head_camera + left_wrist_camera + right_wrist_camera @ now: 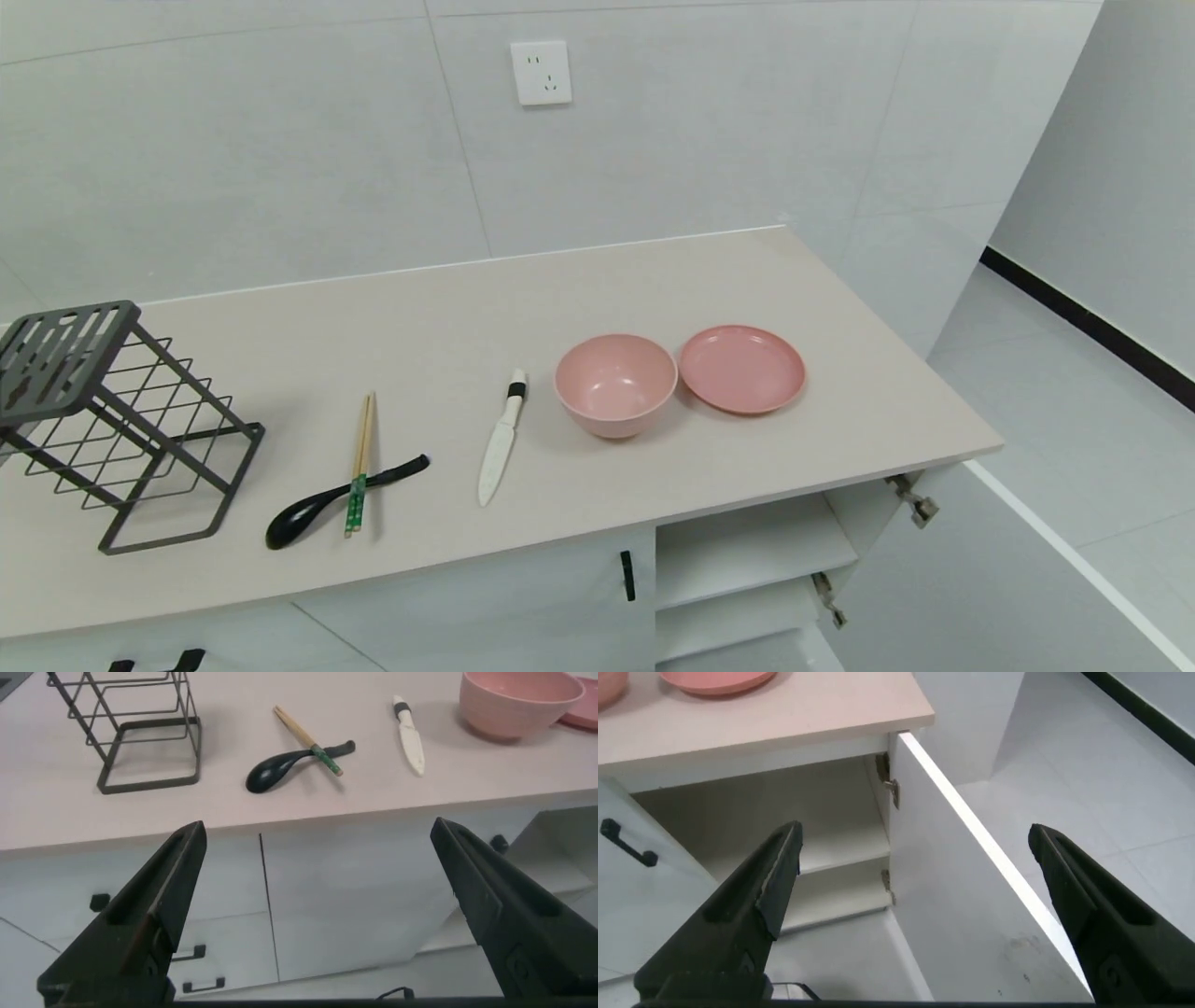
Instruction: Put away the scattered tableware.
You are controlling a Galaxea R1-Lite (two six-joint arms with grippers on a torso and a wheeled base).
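On the beige counter lie a pink bowl and, touching it on its right, a pink plate. A white knife lies left of the bowl. Further left, wooden chopsticks rest across a black spoon. My left gripper is open, below the counter's front edge, facing the spoon, chopsticks, knife and bowl. My right gripper is open before the open cupboard, with the plate above it.
A black wire rack stands at the counter's left end. Below the counter's right end a cupboard door swings wide open, showing white shelves. A closed door with a black handle is beside it. A wall socket sits above.
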